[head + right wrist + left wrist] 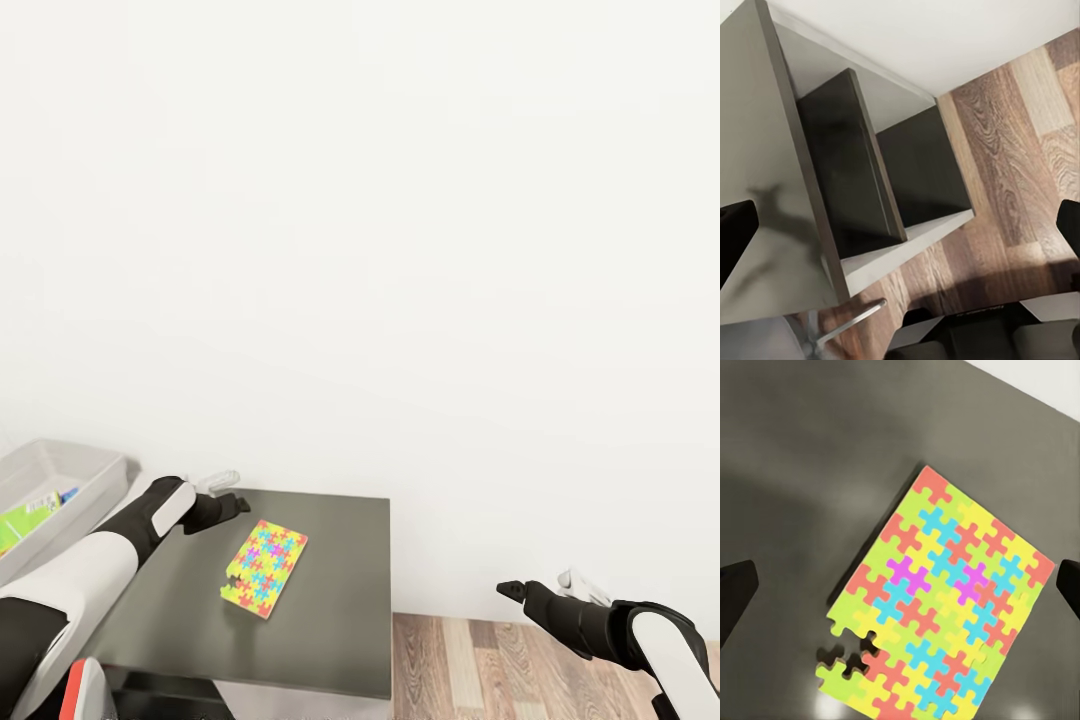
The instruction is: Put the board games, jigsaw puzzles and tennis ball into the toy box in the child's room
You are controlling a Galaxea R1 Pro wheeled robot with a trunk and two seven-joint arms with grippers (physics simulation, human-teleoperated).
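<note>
**Inspector:** Location of the task item?

**Assistant:** One jigsaw puzzle [264, 567] lies flat on the dark grey cabinet [330, 610], near its middle and lying at a slant to the cabinet's edges. It is not on the pale tabletop. A couple of pieces at one corner are loose or missing, leaving a notch.

**Inspector:** Left arm?

**Assistant:** The left gripper [228, 494] hangs above the cabinet's far left corner, near the puzzle but not touching it. In the left wrist view the puzzle [937, 611] sits between the two dark fingertips [736, 592], which stand at opposite edges of the frame, so the jaws are spread wide. I judge the arm is poised over the puzzle for a descent and grasp.

**Inspector:** Right arm?

**Assistant:** The right gripper [545, 588] is held out over the wood floor [480, 665], well apart from the cabinet, its jaws spread with nothing between them. I judge it is parked clear of the left arm's work.

**Inspector:** Destination?

**Assistant:** The toy box [60, 475] sits at the left, beyond the left arm, with a green-edged game box [30, 518] already inside.

**Inspector:** Risk?

**Assistant:** The puzzle is thin and flat against the surface; an edge pinch could slip, or shed the loose corner pieces.
</note>
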